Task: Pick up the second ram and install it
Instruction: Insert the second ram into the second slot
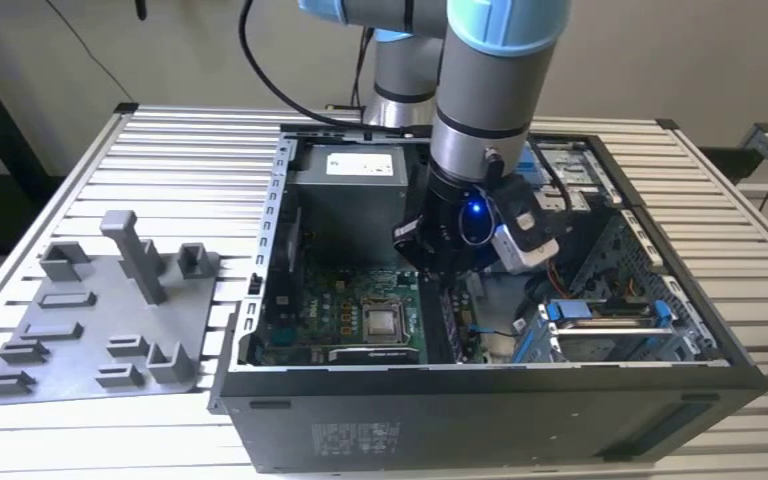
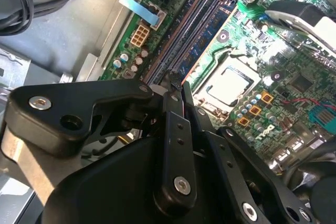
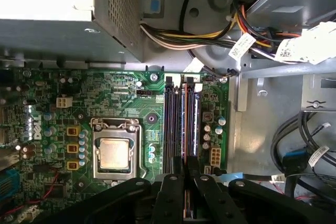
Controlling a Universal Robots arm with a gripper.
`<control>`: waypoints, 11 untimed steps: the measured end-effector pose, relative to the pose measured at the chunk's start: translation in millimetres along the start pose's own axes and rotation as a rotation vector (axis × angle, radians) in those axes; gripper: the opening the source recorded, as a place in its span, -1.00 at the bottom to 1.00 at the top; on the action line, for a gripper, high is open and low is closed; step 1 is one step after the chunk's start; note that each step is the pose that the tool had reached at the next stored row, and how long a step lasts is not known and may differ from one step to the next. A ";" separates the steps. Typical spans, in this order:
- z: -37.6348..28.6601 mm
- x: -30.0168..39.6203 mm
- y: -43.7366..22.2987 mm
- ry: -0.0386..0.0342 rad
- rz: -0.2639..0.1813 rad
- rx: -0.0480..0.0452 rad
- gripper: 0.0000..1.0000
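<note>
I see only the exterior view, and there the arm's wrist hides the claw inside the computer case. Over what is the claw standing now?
Observer: In the first wrist view the claw stands over one end of the long black slots, next to the silver processor.
Operator: Does it hold something?
Observer: Its fingers are nearly together and pinch a thin brownish strip, seen edge-on. It looks like the memory stick.

Legible text: "DELL" on the motherboard.
</note>
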State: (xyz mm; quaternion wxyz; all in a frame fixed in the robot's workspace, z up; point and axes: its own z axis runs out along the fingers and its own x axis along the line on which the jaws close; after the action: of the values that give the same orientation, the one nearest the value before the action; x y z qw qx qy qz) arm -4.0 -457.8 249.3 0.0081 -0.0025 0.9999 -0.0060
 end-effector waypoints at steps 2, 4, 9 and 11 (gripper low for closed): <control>1.1 0.2 0.0 0.0101 0.000 0.0001 -0.72; 3.0 0.6 0.0 0.0123 0.000 0.0001 -0.72; 7.3 0.7 0.1 0.0124 0.000 0.0001 -0.72; 10.3 0.8 0.1 0.0124 0.000 0.0001 -0.72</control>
State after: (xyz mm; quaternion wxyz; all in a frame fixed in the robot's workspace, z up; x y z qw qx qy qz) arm -4.6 -457.9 239.0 0.0019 -0.0024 1.0000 -0.0061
